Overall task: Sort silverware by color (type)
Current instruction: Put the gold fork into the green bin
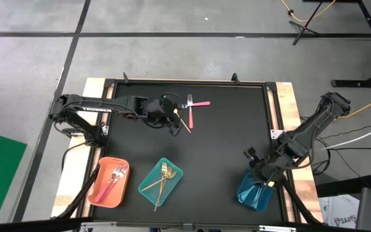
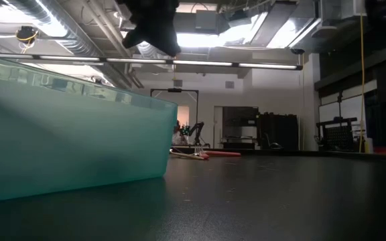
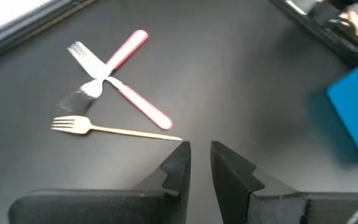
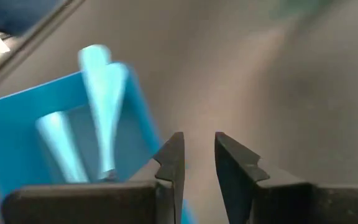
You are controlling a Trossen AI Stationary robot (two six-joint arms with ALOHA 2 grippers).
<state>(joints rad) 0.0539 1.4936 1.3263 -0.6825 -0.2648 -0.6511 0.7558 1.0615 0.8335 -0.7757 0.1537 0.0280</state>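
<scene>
- Three pieces of silverware lie loose on the black mat [image 1: 224, 142], toward its far edge: a gold fork [image 3: 114, 129] and two pink-handled pieces, a pink fork [image 3: 107, 59] and a second pink piece [image 3: 129, 99], crossed over each other in an X.
- The gold fork lies just beside the crossed pink pair; whether it touches them cannot be told.
- Left gripper [image 3: 199, 155] hovers near the handle end of the gold fork; fingers stand slightly apart, nothing between them.
- Orange tray [image 1: 108, 182], at the near left of the mat, holds pink-handled pieces [image 1: 115, 175].
- Teal tray [image 1: 161, 180], just right of the orange one, holds gold pieces [image 1: 164, 175]; one gold handle sticks out over its near rim.
- Blue tray [image 4: 17, 124], at the near right, holds three light-blue handles [image 4: 101, 106]; one leans up over the tray's rim.
- Right gripper [image 4: 197, 155] is just beside the blue tray, above its edge; fingers parted by a narrow gap, holding nothing.
- Low view: the teal tray wall fills the left side; the loose pink and gold pieces are visible far across the mat.
</scene>
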